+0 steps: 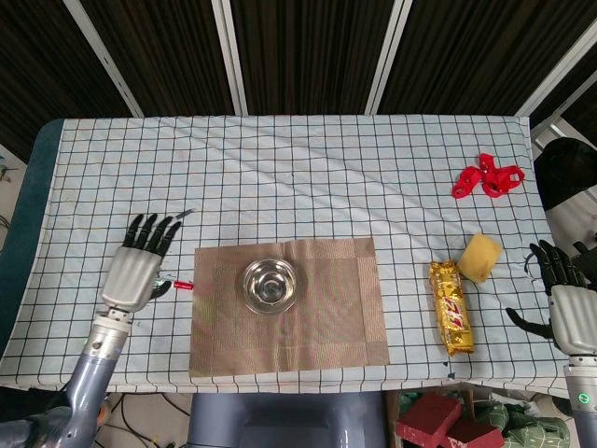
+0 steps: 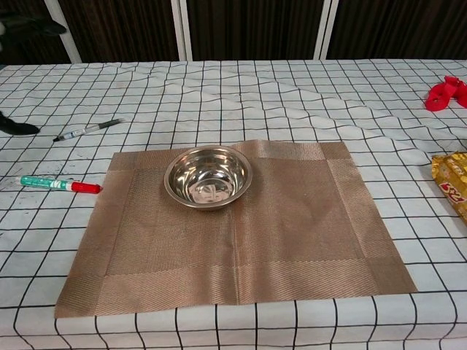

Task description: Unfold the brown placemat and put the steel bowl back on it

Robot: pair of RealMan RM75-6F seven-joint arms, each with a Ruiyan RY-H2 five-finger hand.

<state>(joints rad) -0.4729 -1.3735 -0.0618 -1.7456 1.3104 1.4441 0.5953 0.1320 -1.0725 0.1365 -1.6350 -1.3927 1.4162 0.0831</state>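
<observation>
On the flat brown woven placemat point(image 1: 289, 304), the round steel bowl point(image 1: 270, 285) is sitting upright, apparently placed; at nine o'clock, the left robot hand point(image 1: 138, 269) is hovering spread and empty; the right robot hand point(image 1: 562, 301) is idling spread, empty.

Glossy steel bowl point(image 2: 208, 177), matt woven brown placemat point(image 2: 292, 219), wrinkled checked cloth tablecloth point(image 2: 292, 95)

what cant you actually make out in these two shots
- Left hand: chest view's left edge shows only dark fingertips.
- Right hand: absent from chest view; head view's right edge crops it.
- Snack packet: cut by chest view's right edge; print too small in head view.
- Marker: head view, mostly under the left hand.
</observation>
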